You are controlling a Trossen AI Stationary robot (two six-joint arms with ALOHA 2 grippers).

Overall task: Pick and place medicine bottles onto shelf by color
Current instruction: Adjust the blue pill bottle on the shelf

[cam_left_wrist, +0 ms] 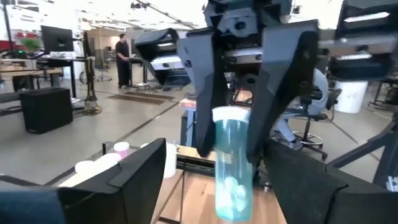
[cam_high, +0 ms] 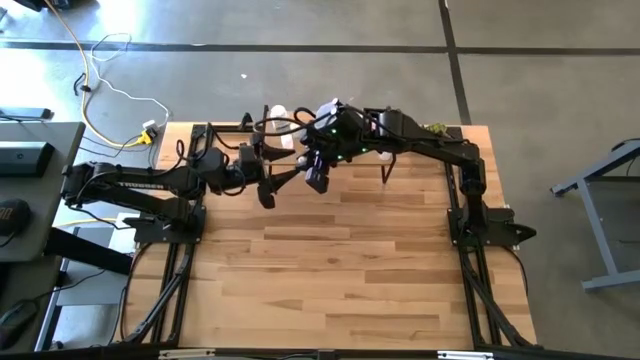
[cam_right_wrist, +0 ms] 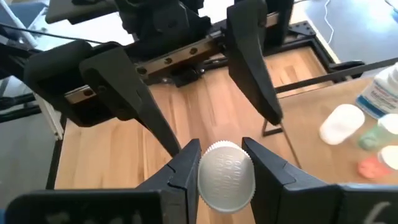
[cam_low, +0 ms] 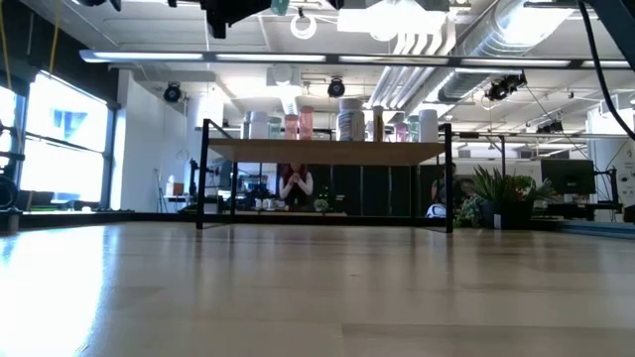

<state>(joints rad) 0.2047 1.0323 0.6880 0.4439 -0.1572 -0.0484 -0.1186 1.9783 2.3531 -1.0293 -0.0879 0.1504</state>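
Two arms: both up over the far middle of the surface [cam_high: 340,270], hands nose to nose above the planks.
Right hand [cam_right_wrist: 225,163]: fingers pinching a bottle [cam_right_wrist: 226,175] just under its ribbed white cap, and it is holding firm.
Held bottle: in the left wrist view it hangs cap-up between the right hand's dark fingers [cam_left_wrist: 205,93], a translucent blue-green body with pale pills at the bottom, clear of the boards.
Left hand [cam_left_wrist: 249,180]: fingers spread wide, one on each side of the hanging bottle, not touching it as far as I can see.
From above: the left hand [cam_high: 268,190] sits just left of the right hand [cam_high: 318,178], both near the shelf's front edge; the bottle itself is too small to make out there.
Shelf [cam_low: 327,151]: light board on thin black legs, standing at the far side of the surface, beyond the hands.
Bottles on the shelf [cam_low: 349,119]: a row standing upright along the board, white and pink among them, several too blurred to call by colour.
Right wrist view: a white cap [cam_right_wrist: 341,123], a pink one and a green one cluster beside a labelled bottle.
Plant [cam_low: 496,193]: green leaves off to the right, behind the shelf.
Background: a person [cam_low: 296,184] is visible under the board, far back in the room.
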